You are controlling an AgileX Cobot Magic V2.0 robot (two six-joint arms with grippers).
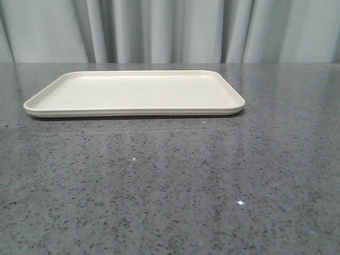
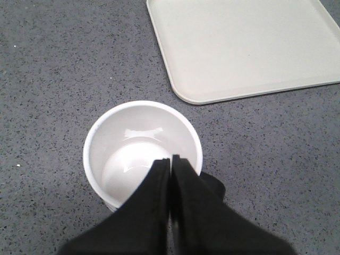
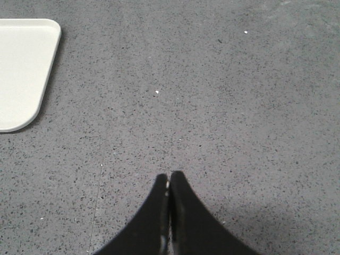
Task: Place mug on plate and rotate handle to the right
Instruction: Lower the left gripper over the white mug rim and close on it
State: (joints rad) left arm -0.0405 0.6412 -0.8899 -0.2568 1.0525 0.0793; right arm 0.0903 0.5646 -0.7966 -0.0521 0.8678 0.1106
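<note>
A white, glossy, rigid cylindrical mug (image 2: 142,154) stands directly below the left gripper (image 2: 171,159), whose fingers are pressed together; the cream rectangular plate (image 2: 186,85) lies just beyond. It likely handles light but slippery, so gripping the rim wall seems safest; its handle is hidden. The right gripper (image 3: 169,175) is also closed, over bare grey speckled table (image 3: 212,106).

The left gripper (image 2: 171,159) hides the near rim and part of the inside of the mug (image 2: 142,151); its handle and printed face cannot be seen. The plate (image 2: 212,90) is cut off by the picture's edge in both wrist views.

Both claws (image 2: 171,162) (image 3: 169,175) have smooth, tapered, matte black fingers.
</note>
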